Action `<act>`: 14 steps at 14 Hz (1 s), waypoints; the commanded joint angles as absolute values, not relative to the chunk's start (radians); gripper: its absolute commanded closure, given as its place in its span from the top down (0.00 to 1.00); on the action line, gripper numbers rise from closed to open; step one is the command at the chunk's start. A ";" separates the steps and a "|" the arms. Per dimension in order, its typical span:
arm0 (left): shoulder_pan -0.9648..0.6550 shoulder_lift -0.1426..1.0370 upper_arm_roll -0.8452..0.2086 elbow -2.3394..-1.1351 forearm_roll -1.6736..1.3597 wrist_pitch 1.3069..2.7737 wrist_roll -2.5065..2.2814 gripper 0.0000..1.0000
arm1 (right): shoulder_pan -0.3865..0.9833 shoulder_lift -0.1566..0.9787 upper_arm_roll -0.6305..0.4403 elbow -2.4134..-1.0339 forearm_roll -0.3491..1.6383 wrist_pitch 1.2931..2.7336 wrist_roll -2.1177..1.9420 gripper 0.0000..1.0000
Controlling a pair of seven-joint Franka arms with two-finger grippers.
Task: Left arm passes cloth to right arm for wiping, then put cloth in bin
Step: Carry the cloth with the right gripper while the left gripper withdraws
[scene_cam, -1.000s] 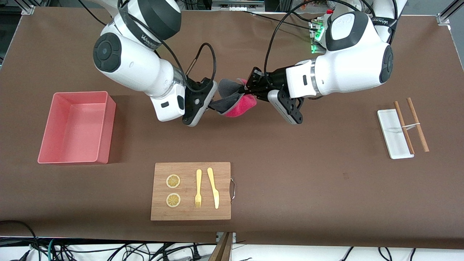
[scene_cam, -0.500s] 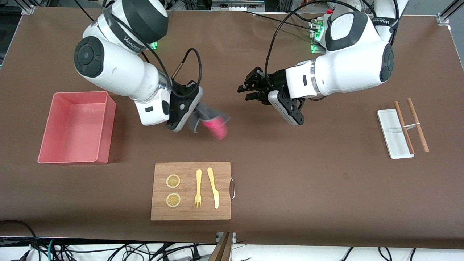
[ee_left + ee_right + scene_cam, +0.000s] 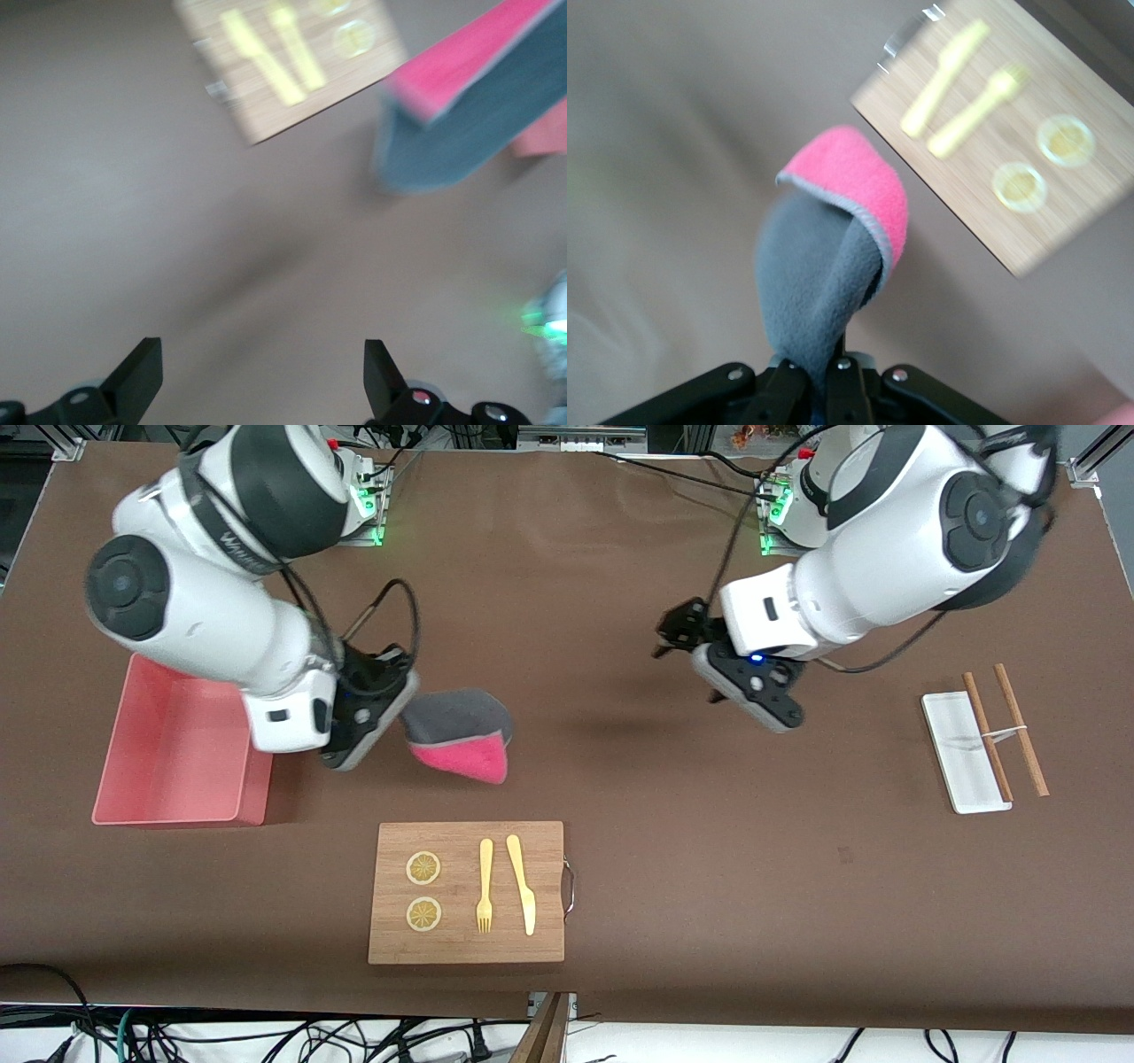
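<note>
Right gripper (image 3: 390,710) pinches the cloth (image 3: 461,733) tight, up over the table beside the bin (image 3: 182,737). Left gripper (image 3: 675,631) moves away, fingers spread wide. To put it away well, lower the cloth into the bin and let go gently.

Robotics lab, aluminium framing (image 3: 66,447), loose cables (image 3: 266,1041)

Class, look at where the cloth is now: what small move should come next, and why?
Probably the right tool should lower the cloth into the bin. It is shut on the cloth, which hangs beside the bin, while the left tool is open and holds nothing.
</note>
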State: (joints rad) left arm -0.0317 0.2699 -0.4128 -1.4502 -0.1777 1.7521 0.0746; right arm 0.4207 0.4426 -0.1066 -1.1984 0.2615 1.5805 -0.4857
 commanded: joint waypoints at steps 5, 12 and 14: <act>0.218 0.186 -0.382 -1.434 0.015 1.625 0.376 1.00 | 0.308 0.270 -0.106 -1.541 0.089 1.586 -0.255 0.00; -0.051 0.034 -0.015 -1.621 -0.017 1.659 0.302 1.00 | 0.276 0.222 -0.106 -1.842 -0.020 1.808 -0.043 0.00; -0.052 0.038 -0.015 -1.623 -0.015 1.667 0.276 1.00 | 0.267 0.274 -0.106 -1.845 -0.020 1.874 -0.040 0.00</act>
